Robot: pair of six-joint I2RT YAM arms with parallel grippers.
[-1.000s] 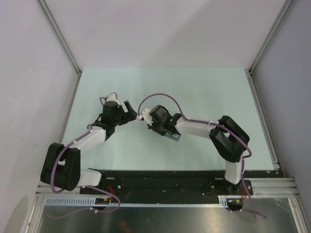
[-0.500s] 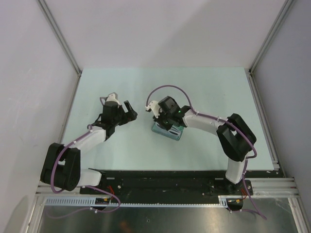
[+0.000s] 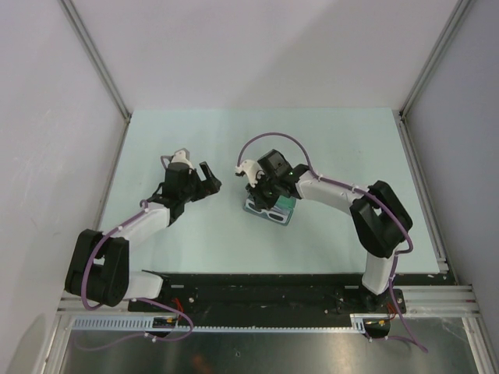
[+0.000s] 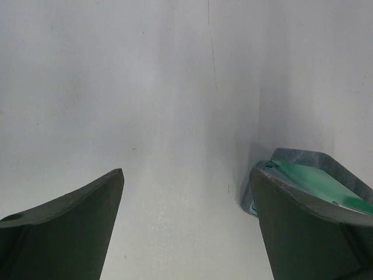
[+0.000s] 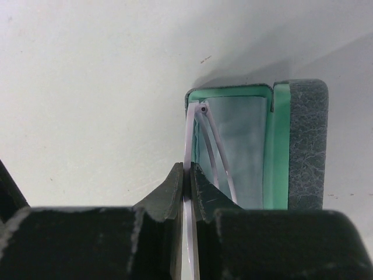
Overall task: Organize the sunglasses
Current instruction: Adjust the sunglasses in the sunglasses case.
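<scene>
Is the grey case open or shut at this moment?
Open: the right wrist view shows the case with its green lining bare and the sunglasses held over it.

The hand [image 5: 187, 189] sits at 6 o'clock, its two dark fingers pressed together on the thin white frame of the sunglasses [image 5: 187, 143]. Their slim white arms fan out from a hinge toward 12 o'clock, over the green lining of an open case [image 5: 306, 146]. The case's grey textured side lies at 3 o'clock, and it rests on the pale worktop [image 5: 87, 87].
</scene>
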